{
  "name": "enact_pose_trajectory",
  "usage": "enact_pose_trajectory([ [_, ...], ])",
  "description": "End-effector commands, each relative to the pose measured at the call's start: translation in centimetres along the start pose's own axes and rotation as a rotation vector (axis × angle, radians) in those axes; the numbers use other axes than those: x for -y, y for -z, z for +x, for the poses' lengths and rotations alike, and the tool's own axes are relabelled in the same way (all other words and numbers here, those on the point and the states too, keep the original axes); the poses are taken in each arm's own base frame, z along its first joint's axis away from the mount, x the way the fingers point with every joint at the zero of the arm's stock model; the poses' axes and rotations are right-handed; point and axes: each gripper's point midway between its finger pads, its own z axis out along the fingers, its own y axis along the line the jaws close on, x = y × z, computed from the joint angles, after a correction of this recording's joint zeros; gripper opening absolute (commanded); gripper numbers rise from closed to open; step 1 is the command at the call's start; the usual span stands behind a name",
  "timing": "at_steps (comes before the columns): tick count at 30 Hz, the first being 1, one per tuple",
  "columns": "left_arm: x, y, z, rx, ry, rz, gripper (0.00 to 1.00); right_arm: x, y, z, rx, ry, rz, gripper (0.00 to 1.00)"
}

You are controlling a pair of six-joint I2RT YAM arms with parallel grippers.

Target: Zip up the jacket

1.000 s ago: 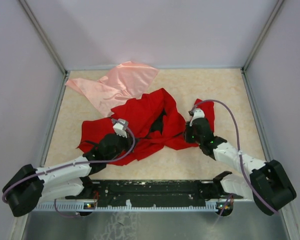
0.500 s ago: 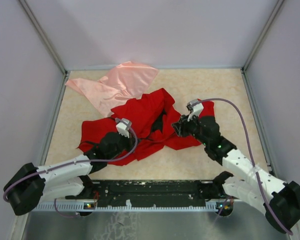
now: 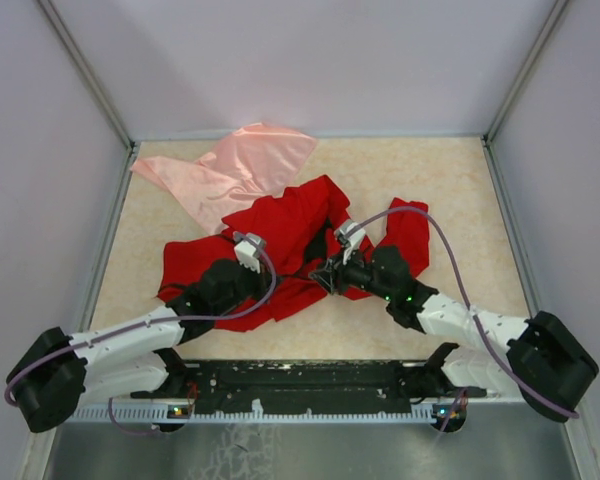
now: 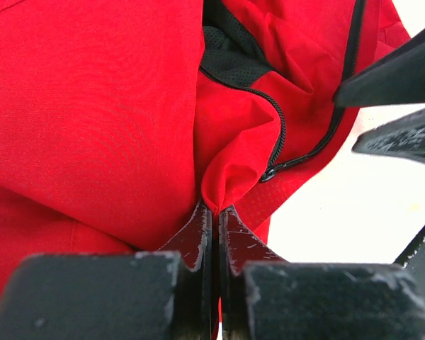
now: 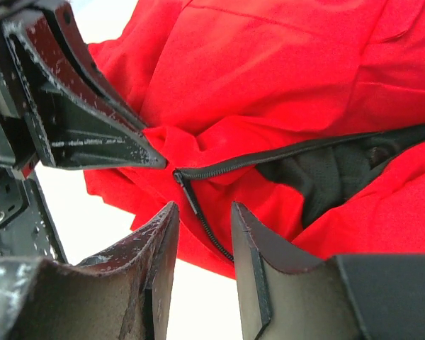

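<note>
The beige surface is carrying the crumpled red jacket, which is lying across its middle, with a pale pink cloth lying behind it toward the far left corner, the near edge of the cloth meeting the red fabric. The left arm is reaching in from the near left, its jaws pressing together on a fold of the jacket's edge, just beside the lower end of the black zipper. The right arm is reaching in from the near right, its jaws standing part open just short of that zipper end and gripping nothing
</note>
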Motion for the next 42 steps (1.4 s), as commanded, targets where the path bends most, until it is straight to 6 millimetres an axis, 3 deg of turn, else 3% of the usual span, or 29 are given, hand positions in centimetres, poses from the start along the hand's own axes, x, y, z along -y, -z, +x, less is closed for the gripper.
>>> enact_pose_trajectory([
  [1, 1.5, 0.3, -1.7, 0.026, 0.007, 0.061, 0.0, -1.4, -0.7, -2.2, 0.128, 0.074, -0.051, 0.36],
  [11, 4.0, 0.9, -2.9, 0.018, 0.02, 0.168, 0.0, -0.5, -1.2, 2.0, 0.075, 0.112, 0.017, 0.36],
  [19, 5.0, 1.6, -3.7, 0.018, 0.028, 0.215, 0.0, -1.4, -0.8, 1.4, 0.182, 0.091, -0.033, 0.36],
  [30, 5.5, 1.5, -3.4, 0.003, 0.03, 0.24, 0.0, -3.7, -0.4, 0.0, 0.246, 0.111, -0.147, 0.28],
  [39, 5.7, 1.4, -3.4, -0.001, 0.034, 0.247, 0.0, -3.7, -0.5, 0.2, 0.245, 0.113, -0.148, 0.02],
  [42, 5.3, 1.4, -3.2, -0.002, 0.03, 0.229, 0.0, -3.6, -0.2, 0.0, 0.251, 0.117, -0.137, 0.0],
])
